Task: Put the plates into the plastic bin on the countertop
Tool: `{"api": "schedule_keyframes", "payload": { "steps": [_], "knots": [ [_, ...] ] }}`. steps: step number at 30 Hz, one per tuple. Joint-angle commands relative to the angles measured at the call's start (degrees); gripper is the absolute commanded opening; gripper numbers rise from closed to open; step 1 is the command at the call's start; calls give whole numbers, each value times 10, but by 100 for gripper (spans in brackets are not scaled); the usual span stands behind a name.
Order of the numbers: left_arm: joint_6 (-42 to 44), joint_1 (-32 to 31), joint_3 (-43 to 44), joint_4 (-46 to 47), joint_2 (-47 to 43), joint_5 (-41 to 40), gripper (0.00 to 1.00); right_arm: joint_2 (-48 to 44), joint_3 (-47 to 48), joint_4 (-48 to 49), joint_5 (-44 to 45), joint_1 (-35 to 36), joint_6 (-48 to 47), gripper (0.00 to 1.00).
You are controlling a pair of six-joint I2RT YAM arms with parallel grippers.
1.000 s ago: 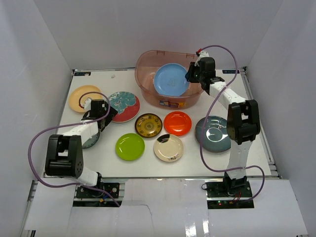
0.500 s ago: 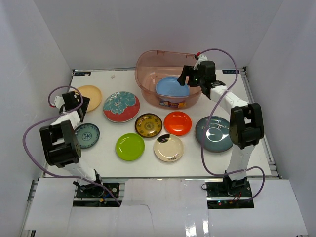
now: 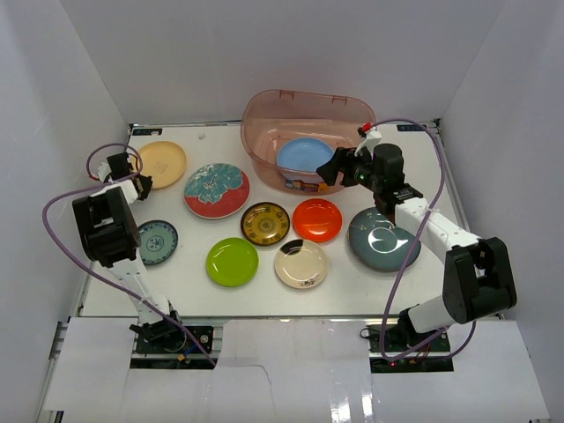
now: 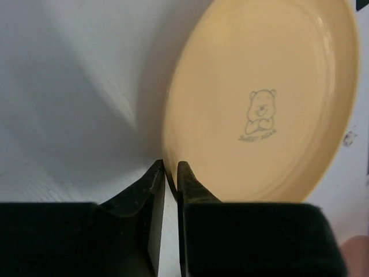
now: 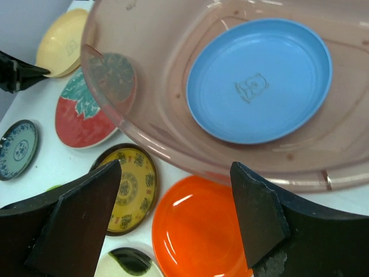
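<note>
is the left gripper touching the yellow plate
Touching. The left wrist view shows the left gripper with both fingertips pinched on the rim of the yellow plate.

The yellow plate (image 4: 277,57) has a tiny caption under a bear drawing, too blurred to read. The front label (image 3: 302,185) on the plastic bin (image 3: 260,132) is illegible too.
</note>
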Motion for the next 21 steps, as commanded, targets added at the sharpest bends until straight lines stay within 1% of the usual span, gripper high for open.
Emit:
{"api": "schedule_keyframes", "payload": {
  "steps": [1, 3, 6, 9, 10, 11, 13, 15, 16, 17, 18, 19, 21],
  "knots": [
    [19, 6, 21, -13, -7, 3, 17, -26, -40, 19, 44, -8, 13, 82],
    [27, 6, 15, -12, -16, 3, 0, -27, -66, 19, 42, -29, 42, 80],
    [34, 9, 10, -7, -41, 16, 0, -44, -93, 21, 50, -55, 65, 78],
    [25, 8, -8, 22, -103, 42, 0, -60, -105, 19, 57, -75, 76, 76],
    [20, 6, -14, 40, -142, 72, 0, -63, -106, 19, 46, -89, 83, 74],
    [13, 3, -20, 54, -163, 80, 0, -63, -107, 19, 29, -95, 89, 73],
    [1, -12, -28, 80, -218, 101, 0, -72, -110, 19, 29, -107, 100, 66],
    [3, -34, -26, 88, -247, 111, 0, -77, -117, 18, 41, -114, 100, 59],
    [13, -68, -15, 88, -259, 113, 0, -80, -127, 16, 44, -120, 104, 48],
    [20, -89, -8, 88, -272, 113, 0, -89, -134, 15, 50, -134, 108, 43],
    [32, -110, -1, 88, -273, 115, 0, -93, -142, 15, 52, -142, 112, 34],
    [41, -157, 21, 87, -263, 118, 0, -102, -155, 15, 58, -160, 116, 30],
    [56, -206, 50, 74, -243, 116, 0, -110, -167, 13, 68, -180, 117, 23]
  ]
}}
